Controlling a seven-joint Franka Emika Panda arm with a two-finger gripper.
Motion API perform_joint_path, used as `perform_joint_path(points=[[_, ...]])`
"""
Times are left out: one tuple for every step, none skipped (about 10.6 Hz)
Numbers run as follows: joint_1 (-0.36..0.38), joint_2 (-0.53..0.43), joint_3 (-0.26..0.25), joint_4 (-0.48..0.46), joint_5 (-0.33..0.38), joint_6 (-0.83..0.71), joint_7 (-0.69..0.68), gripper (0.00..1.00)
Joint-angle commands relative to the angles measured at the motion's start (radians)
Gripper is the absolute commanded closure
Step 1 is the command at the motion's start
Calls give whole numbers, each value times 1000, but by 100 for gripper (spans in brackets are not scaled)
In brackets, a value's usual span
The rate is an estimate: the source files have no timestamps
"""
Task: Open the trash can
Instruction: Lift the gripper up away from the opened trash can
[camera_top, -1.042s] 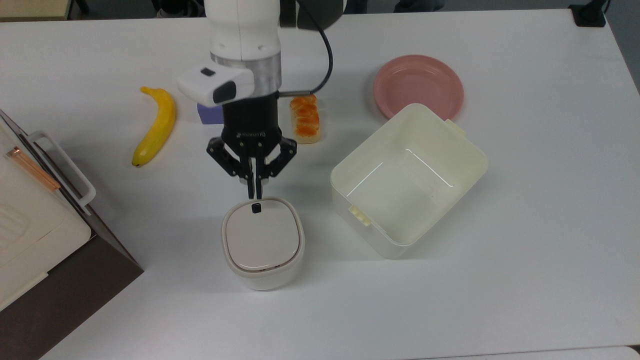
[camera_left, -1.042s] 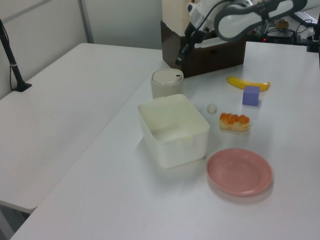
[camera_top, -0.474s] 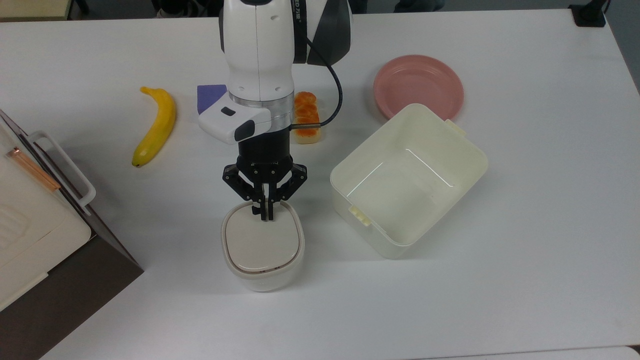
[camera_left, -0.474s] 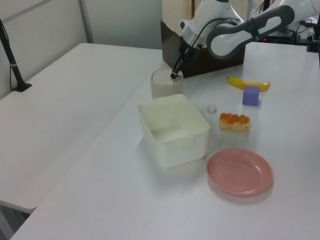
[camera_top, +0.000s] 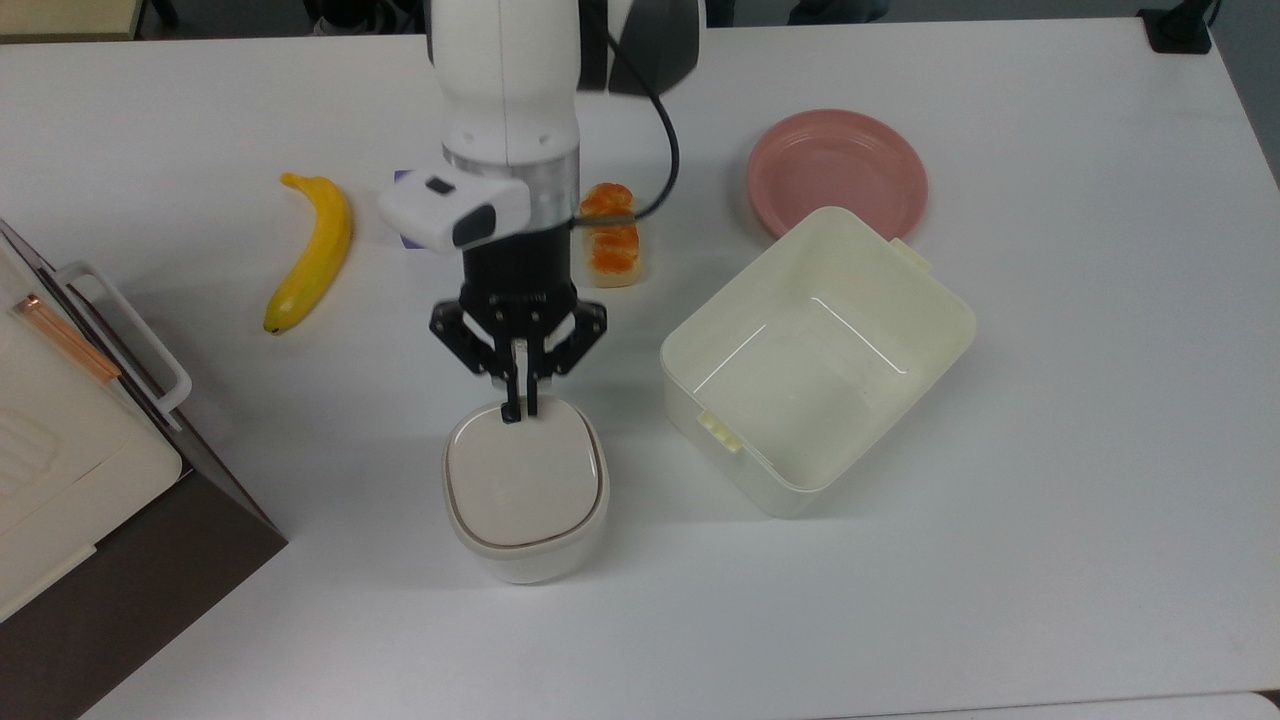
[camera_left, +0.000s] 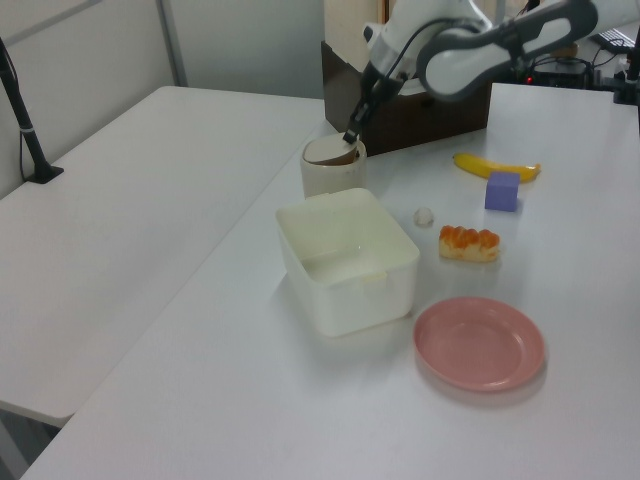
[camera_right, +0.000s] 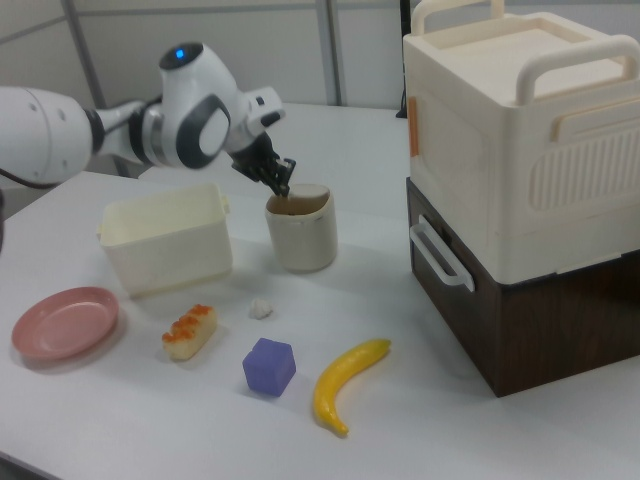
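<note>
Standing near the middle of the white table (camera_top: 1050, 560), the trash can (camera_top: 525, 540) has its beige lid (camera_top: 522, 482) tilted: in the right view and the left view the edge nearest the gripper is lifted, showing a dark gap beneath, while the opposite edge sits low on the rim.

Gripper (camera_top: 519, 410) at the lid's far edge in the top view, tips at or just above that raised edge; contact cannot be confirmed. Fingers pinched together, nothing between them. Arm (camera_top: 510, 90) comes in from the top view's far side, wrist pointing steeply down, a white camera block on the wrist's left in the top view.

Edges and room: cream tub (camera_top: 815, 360) just to the top view's right of the can, apart from it. Stacked cream-and-brown cabinet (camera_right: 520, 190) to the top view's left, with a clear strip of table between. Beyond the gripper in the top view: banana (camera_top: 310, 255), purple cube (camera_right: 269, 366), orange-topped food piece (camera_top: 612, 245), pink plate (camera_top: 836, 172), all well apart from the can. Small white lump (camera_right: 261, 308) lies between can and cube in the right view. Near side of the can in the top view is bare table to the edge.
</note>
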Motion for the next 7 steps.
perform_joint_path(points=[[15, -157, -13, -28, 1, -343, 12, 52], [18, -199, -13, -30, 1, -468, 18, 27], [18, -237, -13, -30, 1, -590, 18, 0], [18, -276, -13, -30, 0, -671, 18, 0], [18, -302, -11, -30, -2, -739, 18, 0], [19, -319, -8, -30, -11, -793, 18, 0], [19, -330, -7, -30, -11, -822, 18, 0]])
